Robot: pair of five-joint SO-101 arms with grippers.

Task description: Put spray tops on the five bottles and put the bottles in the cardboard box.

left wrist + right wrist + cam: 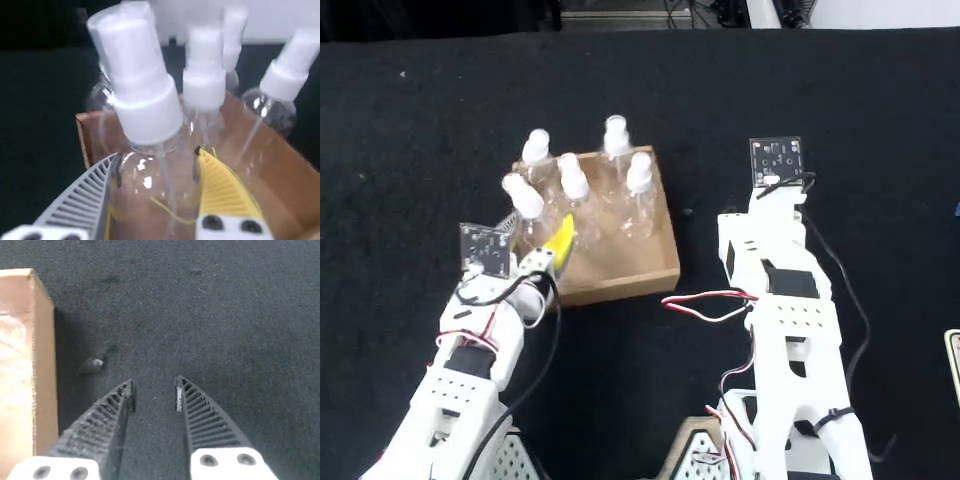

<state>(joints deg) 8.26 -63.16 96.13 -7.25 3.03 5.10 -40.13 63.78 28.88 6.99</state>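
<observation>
Black tabletop (840, 90), two arms. Left jaws: pinching a tilted, capped bottle (150, 190) at the near corner of the cardboard box (620, 278). Four other bottles (638, 200): capped, standing in the box. Right jaws: spread, empty, beside the box. Step, judged: last placement. Next: release, withdraw without toppling neighbours.
</observation>
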